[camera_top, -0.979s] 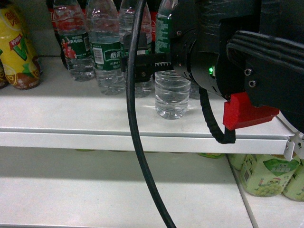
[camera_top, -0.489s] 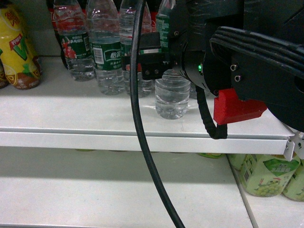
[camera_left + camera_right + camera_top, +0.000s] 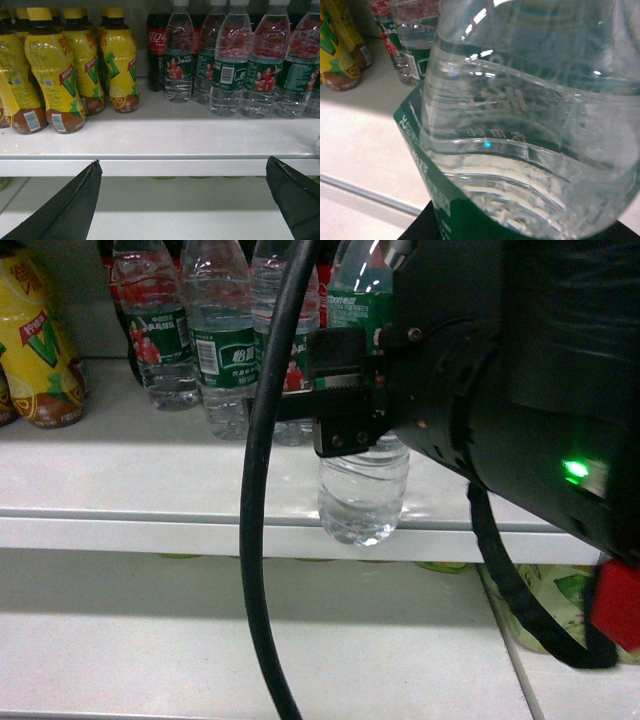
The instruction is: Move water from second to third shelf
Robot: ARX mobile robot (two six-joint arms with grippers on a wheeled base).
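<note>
Water (image 3: pixel 363 495) in my right gripper (image 3: pixel 345 405): clear ribbed plastic, glossy, green film label. Gripper matt black plastic, toothed pad. Shelf (image 3: pixel 150 480) smooth white painted metal, satin. Cable (image 3: pixel 262 490) smooth black rubber. Yellow bottles (image 3: pixel 55 70) glossy plastic wrap.

A: How many clear ribbed plastic water bottles with green wrap labels (image 3: pixel 179 65) stand on the shelf in the left wrist view?
B: Five in front; others behind are hidden.
A: And yellow-labelled, yellow-capped drink bottles (image 3: pixel 52 75)?
B: At least four; the row runs off the edge.
A: Dark cola bottles with red labels (image 3: pixel 156 50)?
B: One clearly.
</note>
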